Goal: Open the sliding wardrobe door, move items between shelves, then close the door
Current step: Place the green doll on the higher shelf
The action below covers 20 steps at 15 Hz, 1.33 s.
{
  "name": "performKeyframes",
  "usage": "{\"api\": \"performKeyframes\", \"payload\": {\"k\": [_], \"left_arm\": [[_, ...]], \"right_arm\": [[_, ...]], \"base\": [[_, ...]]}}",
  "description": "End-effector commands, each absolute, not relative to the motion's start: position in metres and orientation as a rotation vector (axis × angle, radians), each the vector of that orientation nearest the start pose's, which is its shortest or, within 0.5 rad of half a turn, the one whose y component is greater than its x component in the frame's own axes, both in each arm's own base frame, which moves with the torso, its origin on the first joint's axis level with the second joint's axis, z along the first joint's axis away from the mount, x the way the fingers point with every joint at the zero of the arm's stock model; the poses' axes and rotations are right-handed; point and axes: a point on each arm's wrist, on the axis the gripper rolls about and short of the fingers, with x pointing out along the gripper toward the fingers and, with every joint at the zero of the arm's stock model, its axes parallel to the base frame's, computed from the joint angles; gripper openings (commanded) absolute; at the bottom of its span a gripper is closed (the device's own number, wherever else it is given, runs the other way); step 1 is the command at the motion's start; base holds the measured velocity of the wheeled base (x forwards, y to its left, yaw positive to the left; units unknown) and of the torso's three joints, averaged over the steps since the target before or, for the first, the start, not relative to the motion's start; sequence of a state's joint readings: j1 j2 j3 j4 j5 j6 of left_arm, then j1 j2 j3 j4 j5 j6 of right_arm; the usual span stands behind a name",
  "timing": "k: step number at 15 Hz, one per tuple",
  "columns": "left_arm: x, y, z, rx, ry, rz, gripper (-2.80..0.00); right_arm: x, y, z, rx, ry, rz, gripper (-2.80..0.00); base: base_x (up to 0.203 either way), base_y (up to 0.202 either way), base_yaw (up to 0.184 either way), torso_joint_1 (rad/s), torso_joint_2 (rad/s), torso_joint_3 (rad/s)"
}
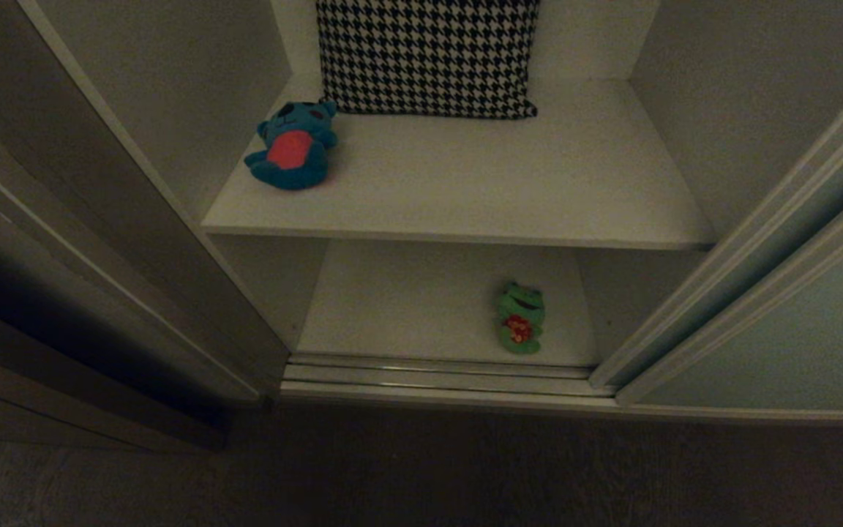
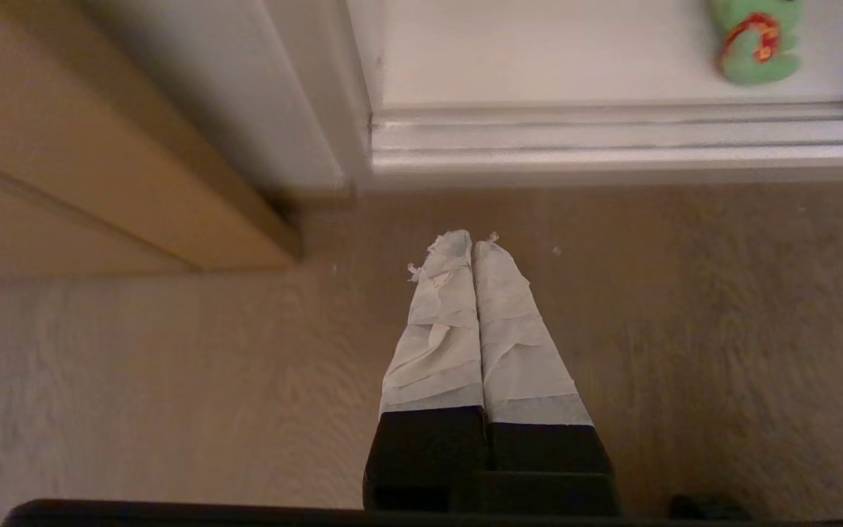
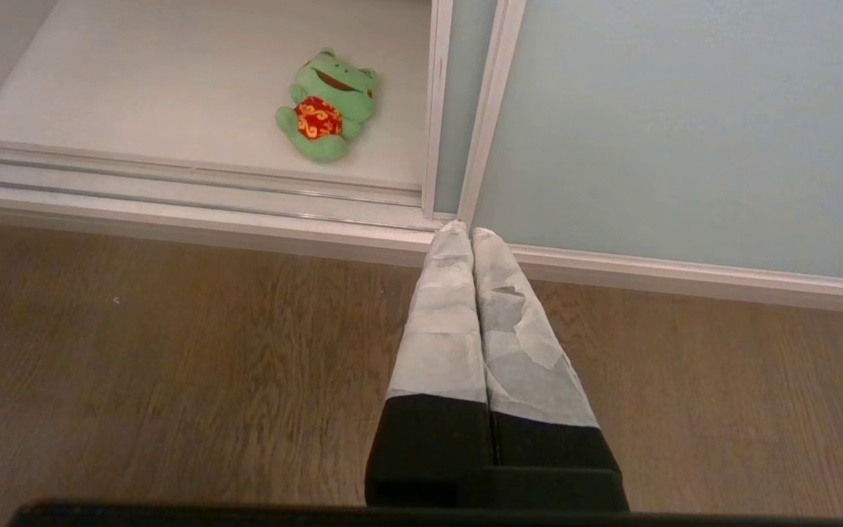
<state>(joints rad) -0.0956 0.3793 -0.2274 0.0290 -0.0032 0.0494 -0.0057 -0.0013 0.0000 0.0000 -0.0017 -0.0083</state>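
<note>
1. In the head view, the wardrobe is seen open, with the sliding wardrobe door point(image 1: 817, 322) pushed to the right side of the frame. The teal-blue bear point(image 1: 293, 146) is seen lying at the left end of the upper shelf point(image 1: 509, 190), in the upper left of the frame, just beside the lower left corner of a houndstooth cushion point(image 1: 427, 55) that is leaned against the back wall. The green frog point(image 1: 519, 317) is found on the lower shelf point(image 1: 392, 307), right of centre and near the floor track point(image 1: 436, 377) (its red belly is turned upward). A brown wooden panel point(image 1: 63, 241) is seen at the left. Neither arm is shown here.

2. In the left wrist view, the left claw point(image 2: 473, 241) is seen with its tape-wrapped fingers point(image 2: 440, 329) pressed together, with nothing held, over the wooden floor point(image 2: 136, 380). The track is crossed by the upper part of the frame, and part of the frog point(image 2: 754, 44) is caught at the upper right corner.

3. In the right wrist view, the right claw point(image 3: 471, 233) is likewise seen closed and empty, its tips drawn up before the bottom rail at the door's point(image 3: 685, 124) left edge. The frog point(image 3: 326, 102) is seen in the upper middle of the frame, on the lower shelf point(image 3: 173, 80), close to the door's edge.
</note>
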Motion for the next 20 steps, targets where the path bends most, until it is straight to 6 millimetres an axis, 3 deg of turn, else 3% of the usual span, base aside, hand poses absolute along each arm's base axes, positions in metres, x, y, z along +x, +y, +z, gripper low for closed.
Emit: {"api": "performKeyframes", "payload": {"k": [1, 5, 7, 12, 20], "left_arm": [[-0.009, -0.001, 0.121, 0.046, 0.121, -0.115, -2.80], [-0.030, -0.002, 0.096, 0.059, 0.029, -0.142, -2.80], [-0.030, -0.002, 0.085, 0.065, 0.049, -0.141, -2.80], [-0.027, 0.001, 0.076, 0.027, 0.087, -0.001, -2.80], [-0.027, 0.000, 0.077, 0.096, 0.076, -0.039, -2.80]], "right_arm": [[-0.023, 0.000, 0.075, -0.009, 0.000, -0.007, -2.80], [-0.023, 0.000, 0.075, -0.009, 0.000, -0.008, -2.80], [-0.023, 0.000, 0.075, -0.009, -0.001, -0.008, -2.80], [-0.023, 0.000, 0.075, -0.009, 0.000, -0.008, -2.80], [-0.023, 0.000, 0.075, -0.009, -0.001, -0.008, -2.80]], "base": [[0.000, 0.000, 0.000, 0.000, 0.00, 0.000], [0.000, 0.000, 0.000, 0.000, 0.00, 0.000], [0.000, 0.000, 0.000, 0.000, 0.00, 0.000], [0.000, 0.000, 0.000, 0.000, 0.00, 0.000], [0.000, 0.000, 0.000, 0.000, 0.00, 0.000]]}}
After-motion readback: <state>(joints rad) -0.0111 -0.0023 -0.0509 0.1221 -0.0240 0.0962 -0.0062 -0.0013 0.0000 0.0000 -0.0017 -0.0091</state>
